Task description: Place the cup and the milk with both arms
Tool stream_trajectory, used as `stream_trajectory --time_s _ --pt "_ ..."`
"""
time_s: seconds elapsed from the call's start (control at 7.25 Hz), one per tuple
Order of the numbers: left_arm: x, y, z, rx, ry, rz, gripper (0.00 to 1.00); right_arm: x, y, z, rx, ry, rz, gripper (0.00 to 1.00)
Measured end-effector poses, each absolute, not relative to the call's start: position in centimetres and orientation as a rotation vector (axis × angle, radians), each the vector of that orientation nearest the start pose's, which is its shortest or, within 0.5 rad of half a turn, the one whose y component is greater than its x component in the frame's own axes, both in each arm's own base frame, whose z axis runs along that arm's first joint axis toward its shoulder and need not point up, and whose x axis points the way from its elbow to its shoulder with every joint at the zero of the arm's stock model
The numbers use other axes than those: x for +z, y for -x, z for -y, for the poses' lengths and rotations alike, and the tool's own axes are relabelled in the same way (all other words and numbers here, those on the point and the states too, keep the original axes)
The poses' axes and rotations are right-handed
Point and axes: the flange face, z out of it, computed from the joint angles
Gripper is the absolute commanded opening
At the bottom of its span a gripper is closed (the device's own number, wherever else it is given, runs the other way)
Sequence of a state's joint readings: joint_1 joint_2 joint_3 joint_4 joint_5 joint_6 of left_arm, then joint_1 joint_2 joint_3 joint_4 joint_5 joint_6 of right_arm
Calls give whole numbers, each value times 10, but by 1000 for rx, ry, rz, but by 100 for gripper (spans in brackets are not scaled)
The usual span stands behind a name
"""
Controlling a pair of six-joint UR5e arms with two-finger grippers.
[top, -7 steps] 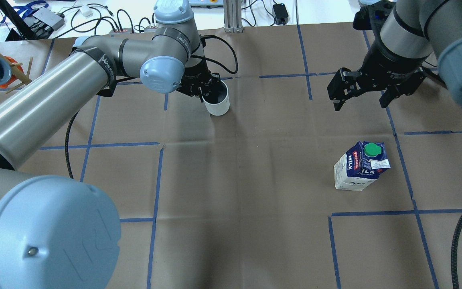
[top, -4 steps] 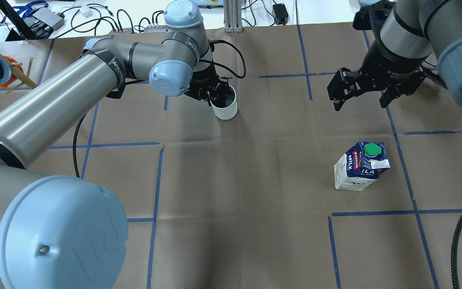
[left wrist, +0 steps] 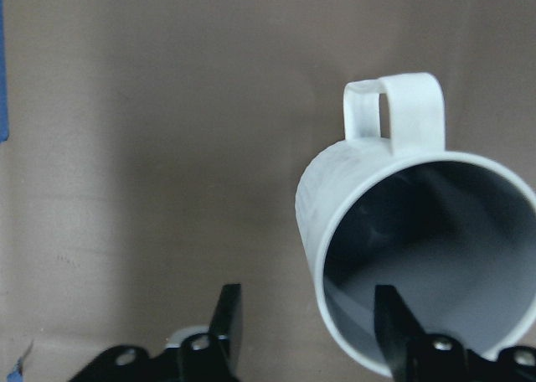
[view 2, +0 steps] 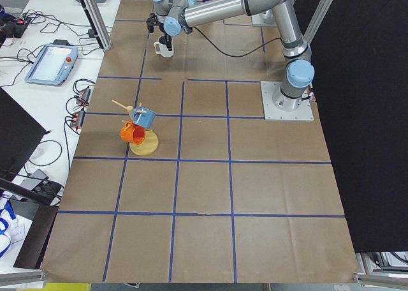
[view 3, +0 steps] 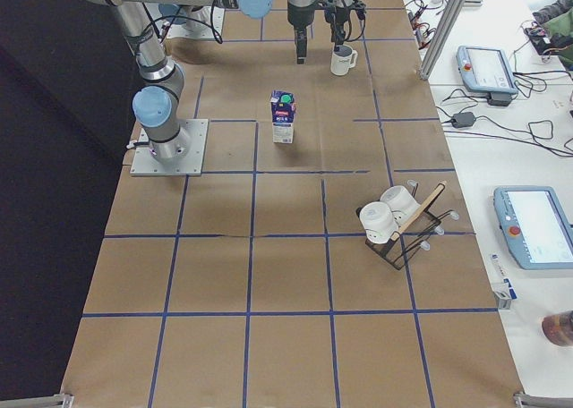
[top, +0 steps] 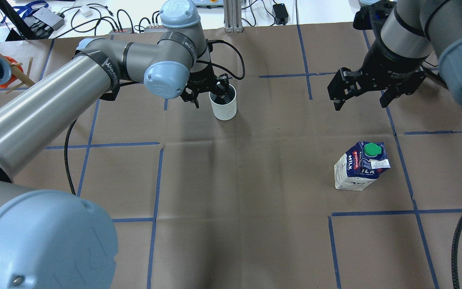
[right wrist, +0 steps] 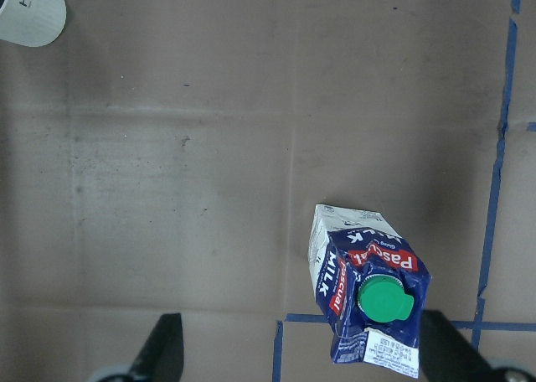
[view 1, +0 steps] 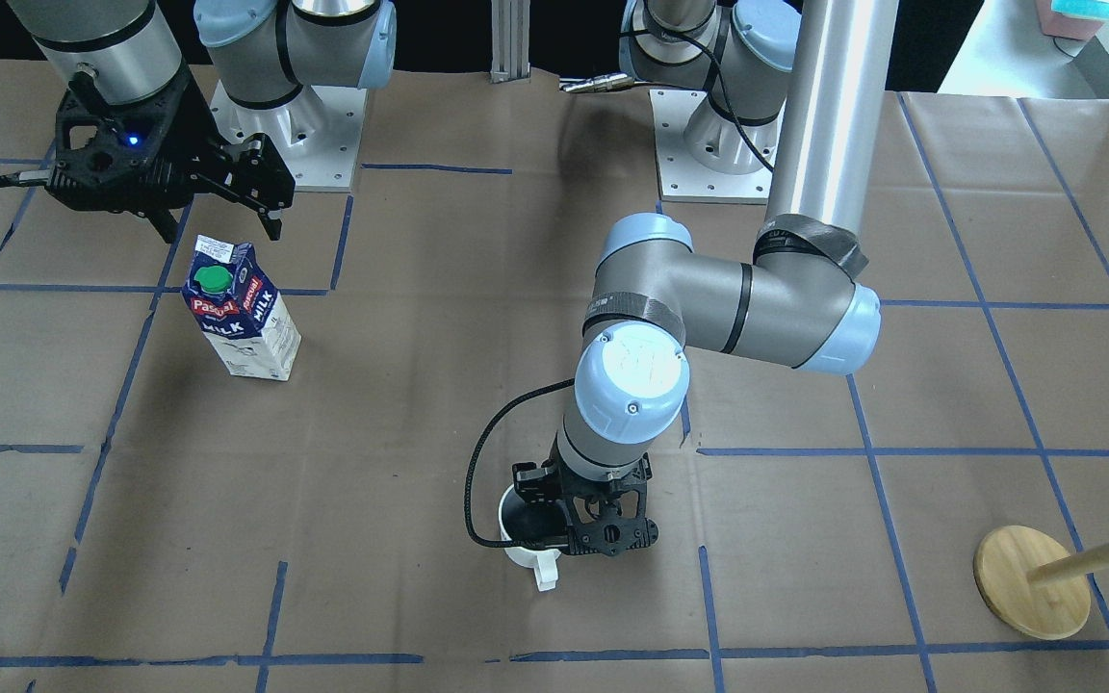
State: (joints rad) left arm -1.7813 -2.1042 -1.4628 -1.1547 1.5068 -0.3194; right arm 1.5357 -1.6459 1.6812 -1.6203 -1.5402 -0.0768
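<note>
White mug [top: 223,106] sat upright on the tabletop [top: 235,200] near the edge farthest from the robot, about midway along it. The left hand [top: 210,99] was spread open over it, one finger [left wrist: 392,323] dipped inside the rim and the other outside, squeezing nothing. I'd say the mug part was basically done. The milk carton [top: 361,166] stood upright toward the right edge, roughly mid-depth. The right hand [top: 361,105] hung open just beyond it, holding nothing. Next up, I reckon the left hand needs to lift straight up so it doesn't snag the rim, and the right hand has to come down around the milk carton.
</note>
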Motion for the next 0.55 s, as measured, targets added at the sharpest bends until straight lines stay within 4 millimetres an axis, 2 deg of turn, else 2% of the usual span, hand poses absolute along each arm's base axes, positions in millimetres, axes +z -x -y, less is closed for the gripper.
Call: stream_trajectory --time_s 0.28,0.41,0.55 --pt "313 238 595 33 154 -3182 99 474 -120 466 -26 69 -3111 100" --pt "346 222 572 46 158 -3176 99 474 -119 466 -26 70 -3111 100" --pt "385 209 540 62 141 -3161 99 474 -118 467 -26 69 -3110 100"
